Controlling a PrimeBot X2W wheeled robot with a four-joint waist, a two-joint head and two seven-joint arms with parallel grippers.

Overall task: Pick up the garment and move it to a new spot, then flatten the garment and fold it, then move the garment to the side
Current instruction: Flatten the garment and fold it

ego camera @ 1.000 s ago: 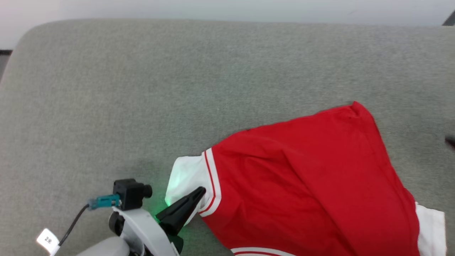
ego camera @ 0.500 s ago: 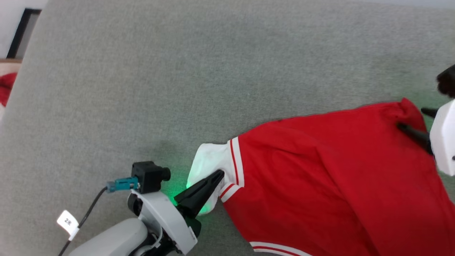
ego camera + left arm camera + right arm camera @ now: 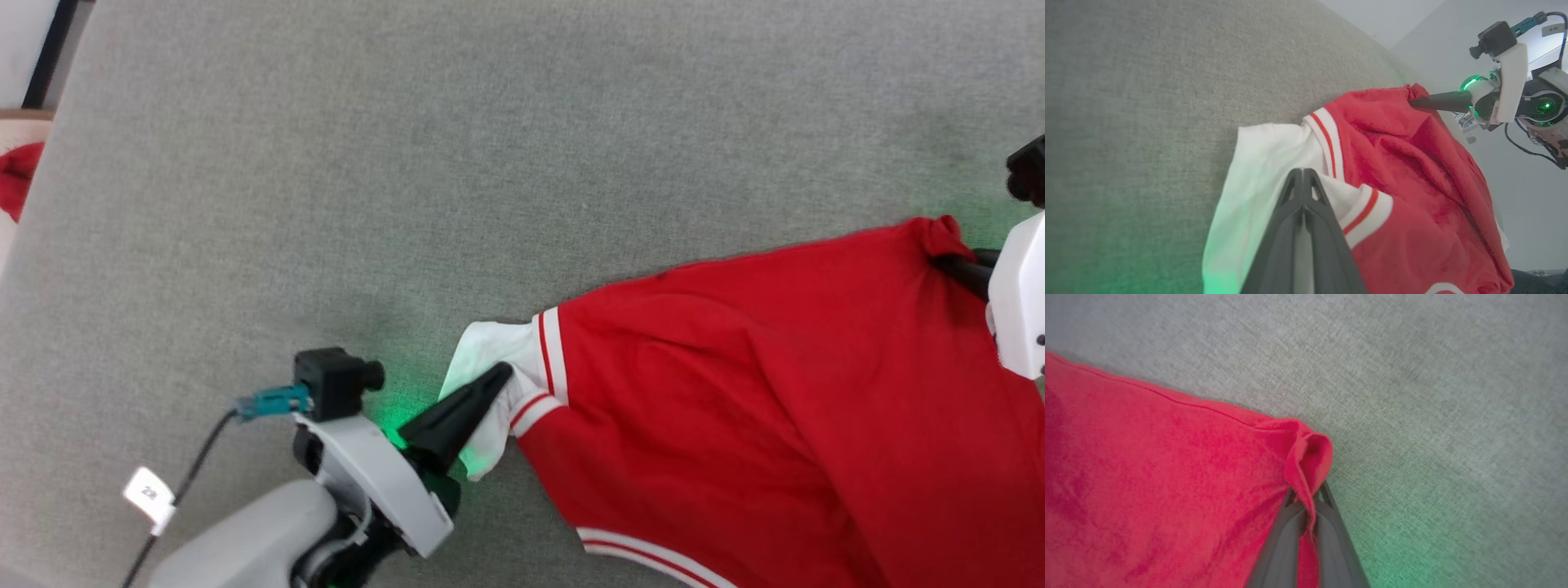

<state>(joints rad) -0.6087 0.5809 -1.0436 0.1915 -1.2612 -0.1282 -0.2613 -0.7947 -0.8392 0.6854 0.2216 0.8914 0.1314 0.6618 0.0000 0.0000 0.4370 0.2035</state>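
The garment (image 3: 735, 384) is a red shirt with white sleeves and striped trim, spread plain side up over the lower right of a grey padded surface (image 3: 408, 163). My left gripper (image 3: 500, 377) is shut on its white sleeve (image 3: 1261, 163) at the lower middle of the head view. At the right edge my right gripper (image 3: 947, 263) has its fingers pinched on a bunched red corner (image 3: 1308, 457) of the garment. The left wrist view shows both: my own shut fingers (image 3: 1303, 183) on the sleeve and the right gripper (image 3: 1414, 102) at the far corner.
The grey surface's left edge (image 3: 57, 122) runs down the far left, with a bit of red cloth (image 3: 16, 175) beyond it. A cable and white tag (image 3: 148, 495) hang off my left arm. Bare grey surface stretches above the garment.
My right gripper has closed on the garment's red corner, which now bunches up. The left gripper keeps its hold on the sleeve. The head camera has shifted.
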